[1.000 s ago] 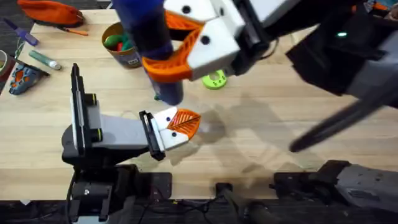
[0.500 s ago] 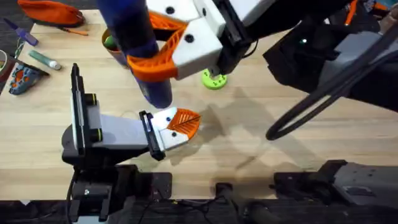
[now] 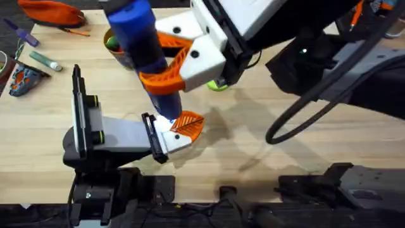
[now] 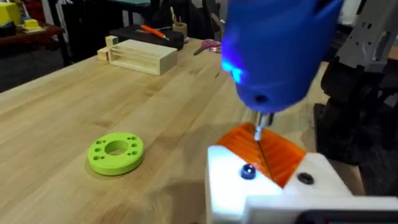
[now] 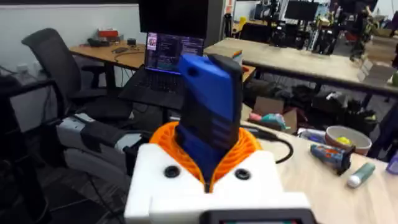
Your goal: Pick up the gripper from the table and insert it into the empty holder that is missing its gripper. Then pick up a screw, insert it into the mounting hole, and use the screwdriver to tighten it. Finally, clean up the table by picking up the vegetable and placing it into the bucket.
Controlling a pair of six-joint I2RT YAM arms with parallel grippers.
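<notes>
My right gripper (image 3: 166,71) is shut on the blue screwdriver (image 3: 142,38), held upright between its orange ribbed pads (image 5: 249,146). The screwdriver's silver tip (image 4: 260,126) comes down where the orange gripper piece (image 4: 277,152) meets the white holder (image 4: 273,190). A small screw head (image 4: 247,172) sits in the holder's face. My left gripper (image 3: 180,130) lies low on the table and carries that holder (image 3: 169,140) and orange piece (image 3: 190,123). The yellow bucket (image 3: 116,49) stands at the back, half hidden behind the screwdriver. The vegetable is partly visible.
A round green disc (image 4: 115,152) lies on the table beyond the left gripper, partly covered by the right arm in the overhead view. A pale wooden box (image 4: 140,56) stands farther off. An orange pouch (image 3: 54,11) and a marker (image 3: 45,61) lie at the far left.
The right arm has brought the screwdriver down and nearer, so its tip now sits over the left gripper's holder instead of behind it. The left arm has not moved.
</notes>
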